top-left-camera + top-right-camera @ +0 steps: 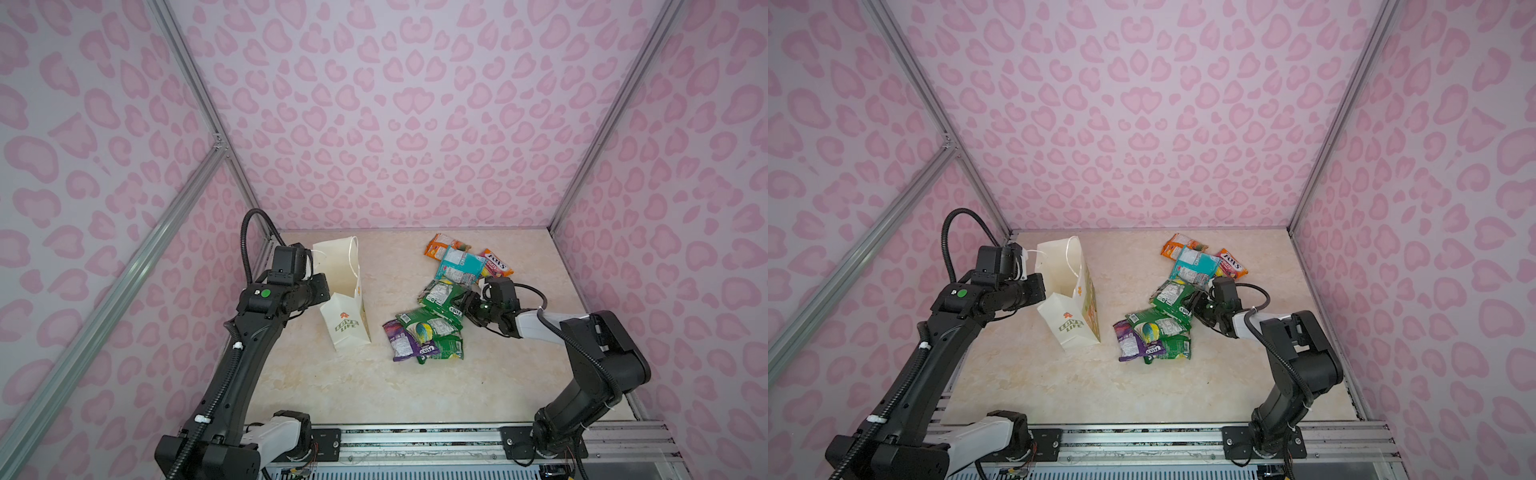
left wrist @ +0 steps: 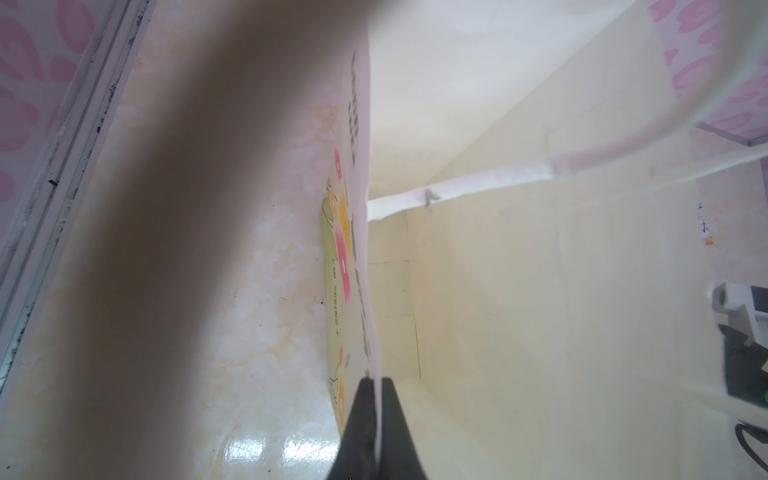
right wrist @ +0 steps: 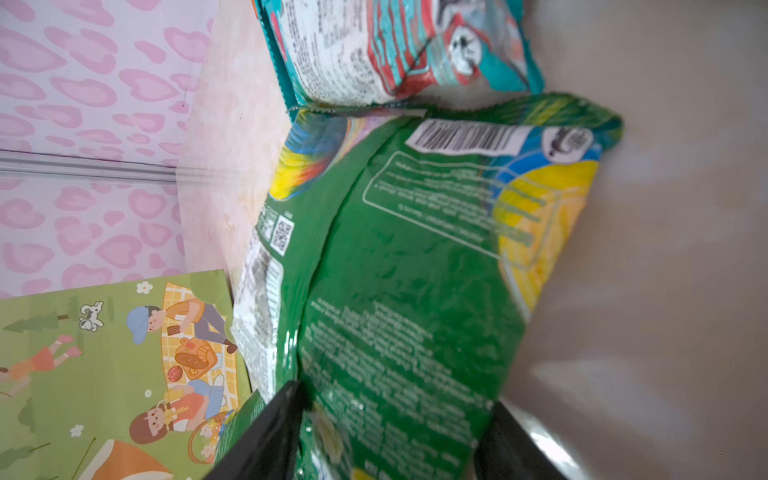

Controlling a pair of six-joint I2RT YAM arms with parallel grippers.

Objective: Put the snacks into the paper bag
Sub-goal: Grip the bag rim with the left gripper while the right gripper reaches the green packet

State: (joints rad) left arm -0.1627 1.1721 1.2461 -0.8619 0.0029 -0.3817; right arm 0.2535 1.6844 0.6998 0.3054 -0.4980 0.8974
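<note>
While the left gripper (image 2: 376, 384) pinches the paper bag (image 1: 347, 328) by its wall edge, the bag stands left of centre on the table (image 1: 332, 386), mouth open (white, green "LOVE LIFE", orange flower). Snacks (image 1: 424, 332) are heaped near it, all outside: crinkly green, purple, teal, orange, pink-red. Right gripper (image 3: 398, 395) jaws are spread astride a green packet (image 3: 415, 270); can't tell if it's gripped.

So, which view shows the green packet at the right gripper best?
The right wrist view: the green packet fills it, between the fingers of the right gripper. Both top views show it small, partly behind that gripper. The left wrist view misses it.
</note>
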